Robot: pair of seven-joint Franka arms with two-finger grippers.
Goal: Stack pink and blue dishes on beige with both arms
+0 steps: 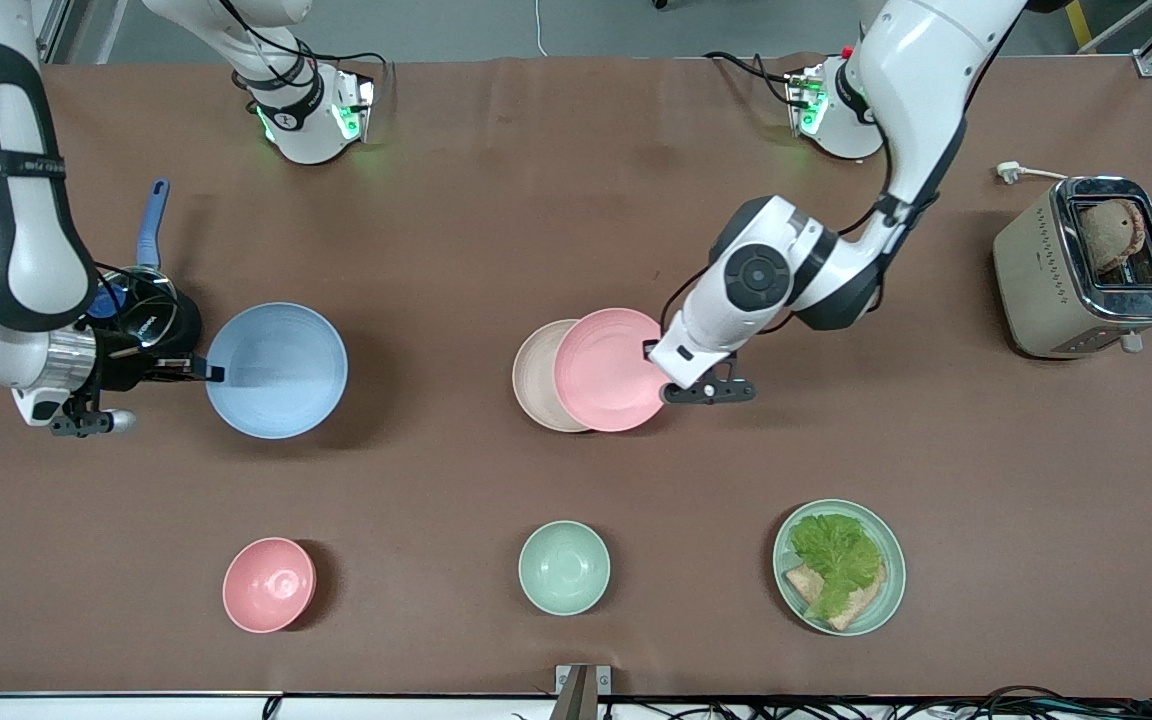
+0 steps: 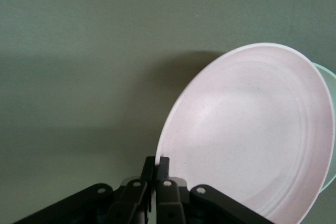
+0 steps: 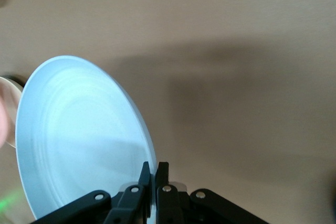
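Observation:
The pale pink plate [image 1: 608, 369] hangs over the beige plate [image 1: 539, 376], covering most of it and offset toward the left arm's end. My left gripper [image 1: 658, 352] is shut on the pink plate's rim [image 2: 247, 135], one finger on each face. The light blue plate [image 1: 277, 369] is held over the table toward the right arm's end. My right gripper [image 1: 214, 372] is shut on its rim; in the right wrist view the blue plate [image 3: 79, 135] fills the space beside the fingers [image 3: 163, 174].
A small pink bowl [image 1: 269, 584], a mint-green bowl [image 1: 564, 566] and a mint-green plate [image 1: 885, 570] with lettuce and bread lie near the front edge. A toaster [image 1: 1086, 266] stands at the left arm's end. A blue-handled pot stands by the right arm.

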